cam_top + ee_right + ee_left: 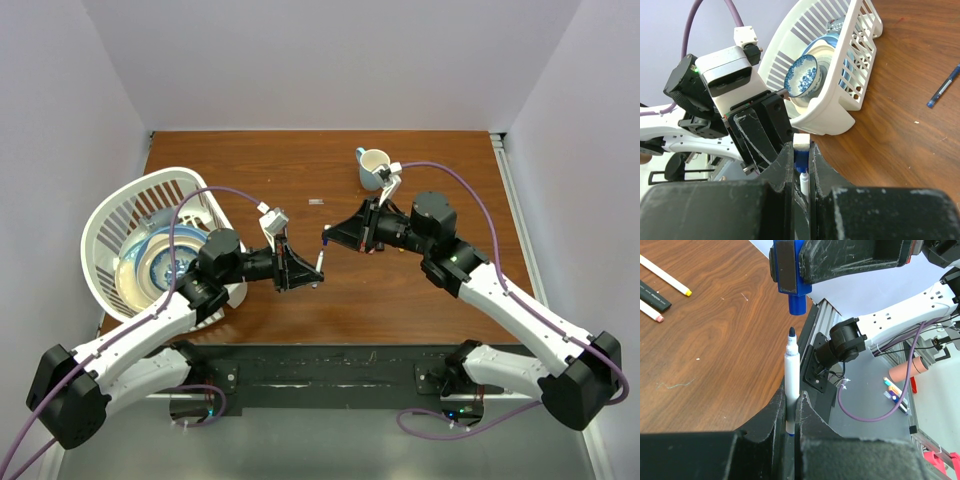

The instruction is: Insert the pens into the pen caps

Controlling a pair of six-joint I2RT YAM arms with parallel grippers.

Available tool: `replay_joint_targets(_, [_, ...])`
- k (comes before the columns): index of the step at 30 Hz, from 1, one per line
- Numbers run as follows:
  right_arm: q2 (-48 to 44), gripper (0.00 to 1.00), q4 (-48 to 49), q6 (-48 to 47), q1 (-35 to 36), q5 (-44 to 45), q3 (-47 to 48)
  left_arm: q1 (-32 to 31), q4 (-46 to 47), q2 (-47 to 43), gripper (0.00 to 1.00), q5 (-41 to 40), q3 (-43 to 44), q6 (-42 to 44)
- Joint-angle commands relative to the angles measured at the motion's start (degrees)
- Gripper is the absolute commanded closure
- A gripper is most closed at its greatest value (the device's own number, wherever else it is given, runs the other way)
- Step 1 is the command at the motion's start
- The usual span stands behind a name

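Observation:
My left gripper [791, 401] is shut on a white pen [791, 372], which stands upright with its dark tip bare. Just above that tip hangs a blue pen cap [797, 301], with a small gap between the two. My right gripper [801, 150] is shut on the blue cap [801, 161], and the pen's tip [804, 181] shows just under the cap's mouth. From above, the left gripper [303, 272] and right gripper [335, 236] meet over the table's middle, pen [319, 261] towards cap [325, 240]. Other pens lie on the table: one with a yellow end [666, 276], a black one [653, 295], one with a pink end [650, 311].
A white dish basket [105, 215] with a blue-patterned bowl [801, 76] and plates stands at the left. A pale mug [374, 166] is at the back right. A blue pen [943, 86] lies on the wood, and a small item [316, 202] lies at the middle back.

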Motion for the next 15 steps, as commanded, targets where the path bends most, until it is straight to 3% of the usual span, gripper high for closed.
replay_joint_targets(1, [-0.12, 1.0, 1.84, -0.26, 0.14, 0.0, 0.35, 0.23, 2.53, -0.03, 1.0, 1.25, 1.3, 1.62])
replay_joint_targets(15, [-0.56, 1.0, 2.19, 0.18, 0.49, -1.5, -2.9, 0.23, 2.8, 0.59, 1.0, 1.25, 2.36, 1.53])
